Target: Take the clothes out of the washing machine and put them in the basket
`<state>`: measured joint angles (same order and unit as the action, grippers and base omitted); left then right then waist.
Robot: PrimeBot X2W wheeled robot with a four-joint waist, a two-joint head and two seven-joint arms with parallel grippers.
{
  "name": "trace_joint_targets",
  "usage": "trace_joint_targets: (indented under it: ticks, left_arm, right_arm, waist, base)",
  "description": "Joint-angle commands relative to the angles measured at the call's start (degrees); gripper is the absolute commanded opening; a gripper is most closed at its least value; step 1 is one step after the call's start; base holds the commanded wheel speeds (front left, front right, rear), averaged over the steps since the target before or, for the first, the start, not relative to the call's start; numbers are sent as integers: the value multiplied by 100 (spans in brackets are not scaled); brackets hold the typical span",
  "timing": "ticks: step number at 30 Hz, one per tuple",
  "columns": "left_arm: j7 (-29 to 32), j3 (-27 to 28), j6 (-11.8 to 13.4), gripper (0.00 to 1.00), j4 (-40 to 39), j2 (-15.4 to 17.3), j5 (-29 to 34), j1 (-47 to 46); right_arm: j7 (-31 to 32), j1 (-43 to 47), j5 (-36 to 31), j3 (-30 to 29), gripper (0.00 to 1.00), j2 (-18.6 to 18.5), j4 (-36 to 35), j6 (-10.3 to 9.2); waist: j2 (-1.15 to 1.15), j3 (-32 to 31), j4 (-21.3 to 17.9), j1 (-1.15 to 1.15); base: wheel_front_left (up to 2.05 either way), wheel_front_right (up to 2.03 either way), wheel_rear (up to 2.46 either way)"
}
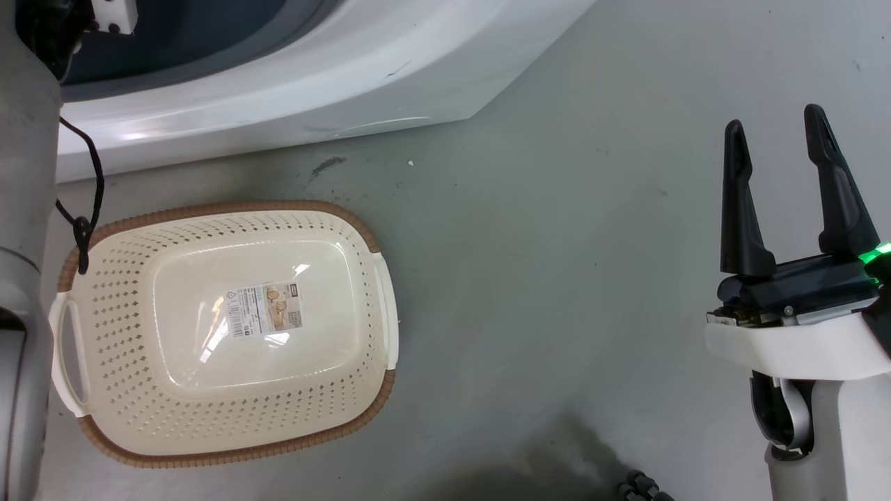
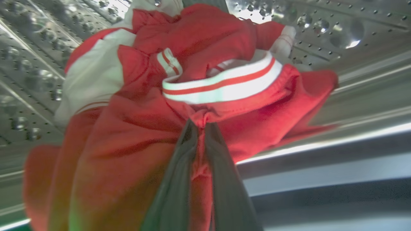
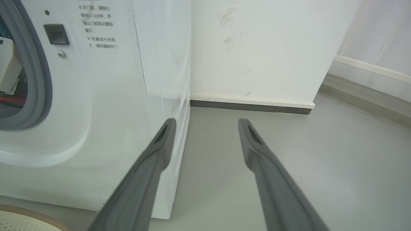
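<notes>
While the washing machine (image 1: 278,90) runs across the top of the head view, the basket (image 1: 230,207) sits on the floor just in front of it, bottom label bare, no garment in it. The clothes (image 2: 128,144), red with white stripes, lie bunched inside the steel drum (image 2: 321,32). Left claw (image 2: 199,127) is clamped on a red fold just under a white-striped band. Right claw (image 1: 774,122) hangs apart, holding nothing, over the floor to the machine's right. Step in hand looks like the pull-out: draw straight back through the porthole and lift so trailing cloth clears the grey rim. Keep the pinch firm, since only a thin fold is held, and let go only once over the basket.
</notes>
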<state>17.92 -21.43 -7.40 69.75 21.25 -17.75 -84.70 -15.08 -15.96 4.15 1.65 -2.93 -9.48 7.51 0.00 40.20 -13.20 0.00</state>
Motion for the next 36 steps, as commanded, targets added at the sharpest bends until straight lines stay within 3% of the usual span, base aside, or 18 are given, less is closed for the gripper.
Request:
trace_joint_targets:
  ticks: [1,24,36]
  left_arm:
    - [-151,-52,-2,0,-40,38,-80,165]
    - [-2852,-968,-2,0,-476,-141,-1015,2130]
    - [-3316,-1313,11,0,-1357,-241,-1114,3500]
  right_arm:
    - [-14,-23,-27,-3,100,9,7,-4]
    - [-14,806,-314,114,100,8,248,-4]
    - [-14,1425,-465,80,100,8,405,-4]
  waist:
    - [0,-78,35,0]
    - [0,-1960,530,0]
    - [0,-2975,899,0]
  base:
    - [0,0,0]
    - [0,0,0]
    - [0,0,0]
